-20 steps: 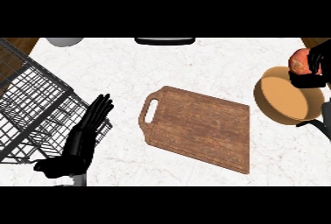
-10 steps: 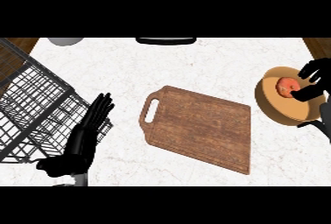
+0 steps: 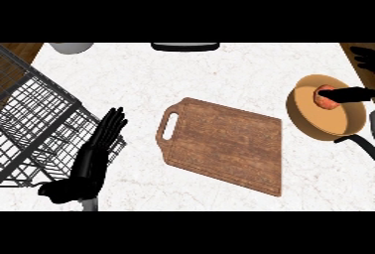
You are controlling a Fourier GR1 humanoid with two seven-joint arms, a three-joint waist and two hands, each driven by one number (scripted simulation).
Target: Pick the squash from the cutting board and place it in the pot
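Our right hand (image 3: 357, 93) shows only as a dark finger reaching in over the pot from the right edge, with more fingers at the top right corner; we cannot tell whether it is open or clasped on anything. Taking the rest from largest down: the wire rack (image 3: 36, 129) fills the left side, and our left hand (image 3: 93, 156) rests beside it, fingers straight and pointing up. The board (image 3: 227, 144) lies in the middle of the counter with nothing on it. The pot (image 3: 322, 119) sits at the right, its dark handle running toward the lower right edge. The squash (image 3: 327, 97) is inside the pot, near the far wall, right by the finger of our right hand, so we judge the placing nearly done. What could go wrong from here, we think, is the withdrawal: if that finger touches the squash as it lifts, it could drag it up the wall, or catch the rim and shift the pot on the counter.
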